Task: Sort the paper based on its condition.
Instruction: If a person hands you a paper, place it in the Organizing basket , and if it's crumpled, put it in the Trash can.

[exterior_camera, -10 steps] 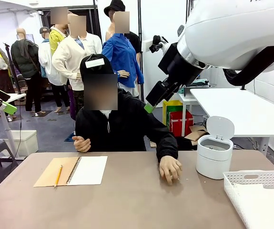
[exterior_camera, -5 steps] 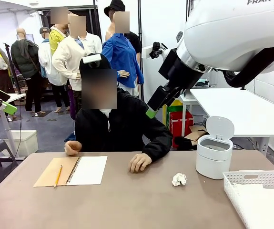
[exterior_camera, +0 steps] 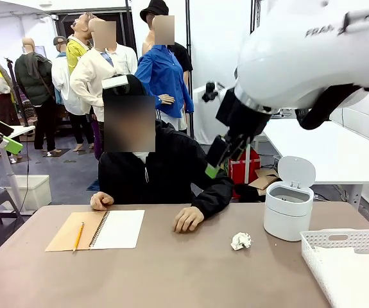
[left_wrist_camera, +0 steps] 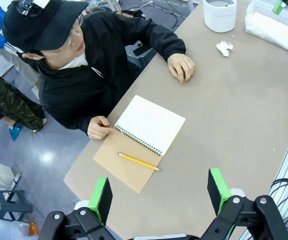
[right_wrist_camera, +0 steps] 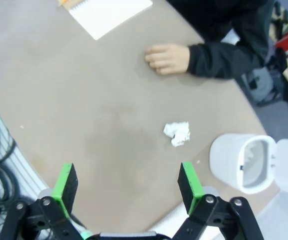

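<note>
A small crumpled wad of white paper (exterior_camera: 240, 241) lies on the brown table, just left of the white bin; it also shows in the right wrist view (right_wrist_camera: 177, 133) and the left wrist view (left_wrist_camera: 224, 48). My right gripper (exterior_camera: 214, 162) hangs high over the table's far side, open and holding nothing, and the wad sits ahead of its fingers (right_wrist_camera: 126, 182). My left gripper (left_wrist_camera: 159, 192) stands open and holding nothing, high above the table's left end, and its green pad shows at the front view's left edge (exterior_camera: 8, 142).
The person sits at the far side with one hand (exterior_camera: 188, 218) on the table and the other (exterior_camera: 101, 201) by an open spiral notebook (exterior_camera: 117, 229) with a pencil (exterior_camera: 79, 236). A white bin (exterior_camera: 289, 208) with its lid open and a white basket (exterior_camera: 348, 239) stand at the right.
The person's hand has lifted off the spot by the bin and pulled back, leaving the paper wad there. My right arm has come lower and slightly right.
</note>
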Controlling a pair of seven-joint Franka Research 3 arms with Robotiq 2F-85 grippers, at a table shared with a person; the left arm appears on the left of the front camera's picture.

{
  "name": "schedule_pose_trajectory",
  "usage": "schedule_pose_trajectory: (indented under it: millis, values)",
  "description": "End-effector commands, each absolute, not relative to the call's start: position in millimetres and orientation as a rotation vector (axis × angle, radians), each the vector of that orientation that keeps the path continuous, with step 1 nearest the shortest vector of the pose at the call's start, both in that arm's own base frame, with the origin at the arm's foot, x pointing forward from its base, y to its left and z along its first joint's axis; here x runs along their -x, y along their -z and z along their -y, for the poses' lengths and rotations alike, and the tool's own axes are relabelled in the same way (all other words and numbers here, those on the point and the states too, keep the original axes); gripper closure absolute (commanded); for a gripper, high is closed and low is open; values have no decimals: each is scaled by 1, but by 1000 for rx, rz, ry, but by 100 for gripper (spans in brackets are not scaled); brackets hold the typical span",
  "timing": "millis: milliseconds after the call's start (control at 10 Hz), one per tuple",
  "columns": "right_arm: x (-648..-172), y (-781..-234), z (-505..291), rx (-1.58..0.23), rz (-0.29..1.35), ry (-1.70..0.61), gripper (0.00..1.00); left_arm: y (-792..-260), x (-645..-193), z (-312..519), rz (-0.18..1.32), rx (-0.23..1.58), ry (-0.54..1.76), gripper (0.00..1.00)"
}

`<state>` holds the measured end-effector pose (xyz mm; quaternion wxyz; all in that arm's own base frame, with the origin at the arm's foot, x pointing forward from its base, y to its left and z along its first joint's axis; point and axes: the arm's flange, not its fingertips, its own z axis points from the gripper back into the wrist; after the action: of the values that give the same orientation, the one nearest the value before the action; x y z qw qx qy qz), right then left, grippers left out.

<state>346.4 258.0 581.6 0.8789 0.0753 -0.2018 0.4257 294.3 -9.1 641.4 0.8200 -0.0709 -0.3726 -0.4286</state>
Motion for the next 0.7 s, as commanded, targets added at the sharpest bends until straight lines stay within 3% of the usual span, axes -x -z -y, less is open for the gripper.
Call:
schedule_pose_trajectory:
  millis: [0,500,600]
  values:
    - [-364,-569,-267,-97,289,-865,0,-642,-295,8,803,146,906,0]
    - [-383,-528,-249,27,229,-812,0,-642,-295,8,803,146,906,0]
    - [-379,-531,-253,-41,236,-862,0,-642,-295,8,803,146,906,0]
